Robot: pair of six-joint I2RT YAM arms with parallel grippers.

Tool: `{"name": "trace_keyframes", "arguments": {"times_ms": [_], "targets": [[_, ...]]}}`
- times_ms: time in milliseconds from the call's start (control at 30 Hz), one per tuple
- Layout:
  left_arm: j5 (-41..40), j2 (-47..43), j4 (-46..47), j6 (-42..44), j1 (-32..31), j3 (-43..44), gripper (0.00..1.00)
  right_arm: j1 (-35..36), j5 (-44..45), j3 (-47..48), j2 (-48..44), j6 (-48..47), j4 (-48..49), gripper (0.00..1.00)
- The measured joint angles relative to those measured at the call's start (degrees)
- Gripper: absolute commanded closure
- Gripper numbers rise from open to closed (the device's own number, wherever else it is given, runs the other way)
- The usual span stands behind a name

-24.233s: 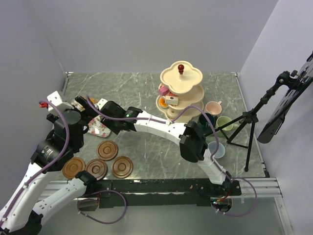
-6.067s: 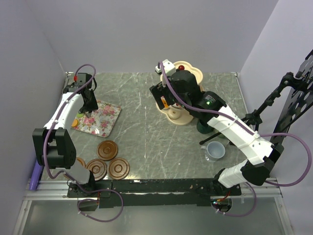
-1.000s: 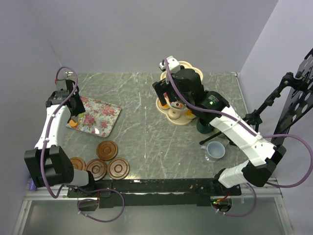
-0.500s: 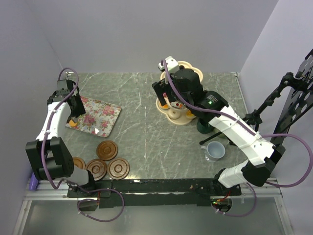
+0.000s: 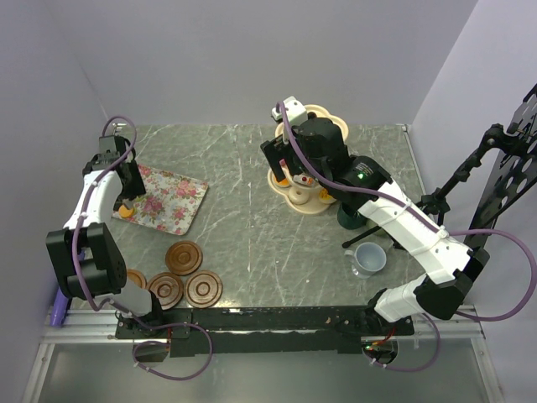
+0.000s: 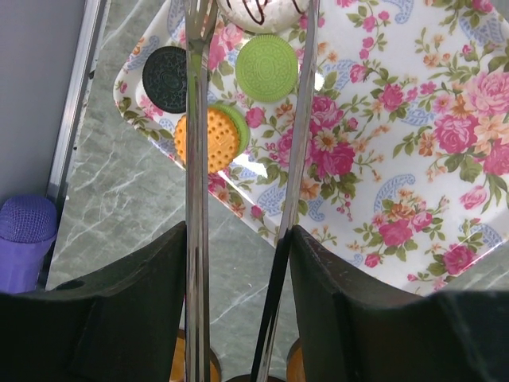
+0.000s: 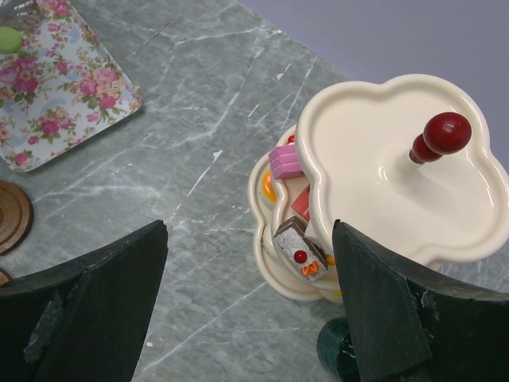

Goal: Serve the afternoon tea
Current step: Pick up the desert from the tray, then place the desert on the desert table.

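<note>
My left gripper (image 6: 237, 235) is closing on thin metal tongs (image 6: 196, 159), whose open tips hang over round cakes at the left end of the floral tray (image 6: 413, 159): a green one (image 6: 266, 68), an orange one (image 6: 211, 139), a black one (image 6: 165, 78). In the top view it (image 5: 126, 183) is over the tray's left end. My right gripper (image 7: 249, 231) is open and empty beside the cream stand (image 7: 398, 171) with the red knob (image 7: 445, 133); a pink cake (image 7: 286, 161) and a chocolate slice (image 7: 301, 248) sit on its tiers. Pink and light green mugs are hidden.
Several brown saucers (image 5: 185, 257) lie at the front left. A grey-blue mug (image 5: 367, 258) and a dark green mug (image 5: 348, 218) stand on the right, near the stand. A black tripod (image 5: 470, 168) stands at the right edge. A purple object (image 6: 24, 243) lies beyond the table's left rail.
My left gripper with the tongs has moved well down and across, over the tray's left end. The right arm has moved up and across.
</note>
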Motion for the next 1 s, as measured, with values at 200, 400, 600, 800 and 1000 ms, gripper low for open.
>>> {"name": "trace_keyframes", "arguments": {"times_ms": [200, 400, 600, 800, 1000], "targets": [[0.0, 1.3, 0.0, 0.2, 0.1, 0.5, 0.52, 0.0, 0.0, 0.0, 0.0, 0.0, 0.0, 0.10], [-0.3, 1.1, 0.1, 1.0, 0.1, 0.6, 0.56, 0.0, 0.0, 0.0, 0.0, 0.0, 0.0, 0.10], [-3.1, -2.4, 0.3, 1.3, -1.8, 0.6, 0.56, 0.0, 0.6, 0.0, 0.0, -0.2, 0.0, 0.10], [-6.7, -7.3, 1.8, -2.8, -15.7, 0.6, 0.57, 0.0, 1.1, 0.0, 0.0, -0.4, 0.0, 0.10], [-5.9, -8.2, 7.6, -6.6, -34.5, -1.3, 0.56, 0.0, 1.0, 0.0, 0.0, -0.3, 0.0, 0.10]]}}
